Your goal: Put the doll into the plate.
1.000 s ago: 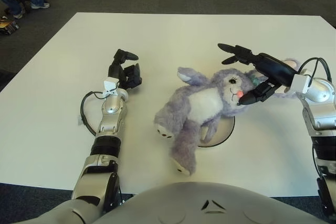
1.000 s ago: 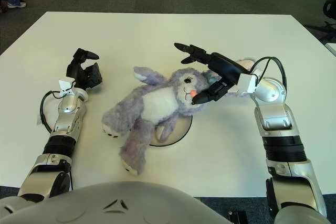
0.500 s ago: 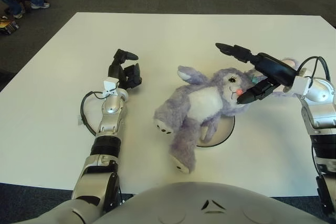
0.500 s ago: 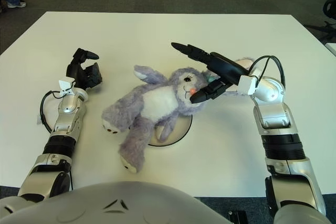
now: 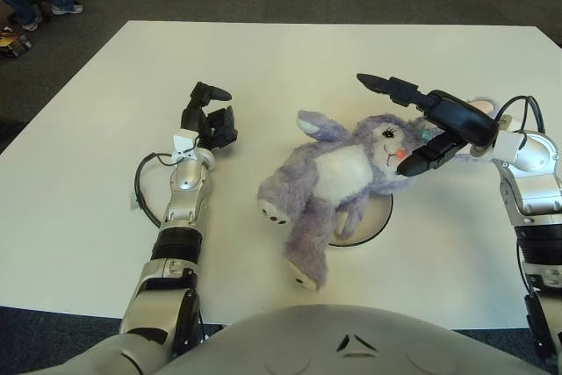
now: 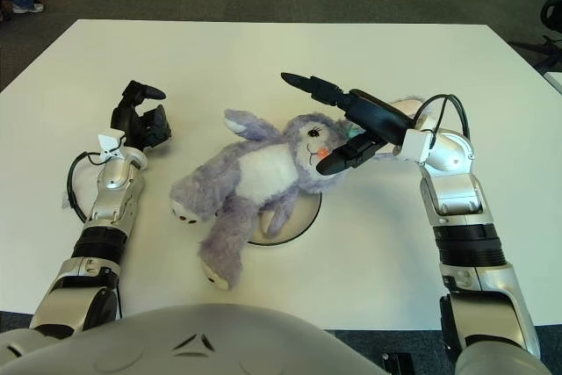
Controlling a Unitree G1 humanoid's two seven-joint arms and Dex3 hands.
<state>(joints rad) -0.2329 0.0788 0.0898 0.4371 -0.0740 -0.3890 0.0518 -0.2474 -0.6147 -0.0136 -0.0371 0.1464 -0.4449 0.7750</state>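
I am spreading my right hand (image 5: 413,120) open beside the head of the purple plush bunny doll (image 5: 338,173), letting it sprawl across the round white plate (image 5: 373,221), while my left hand (image 5: 209,116) is idling curled to its left.

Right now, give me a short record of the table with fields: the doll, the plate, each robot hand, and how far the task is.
doll: purple plush rabbit lying on its back, body over the plate, legs spilling onto the table
plate: white, mostly hidden under the doll
right robot hand: at the doll's head, fingers spread, not closed on it
left robot hand: shows left of the doll, fingers curled, holding nothing
task: doll lies on the plate, partly overhanging
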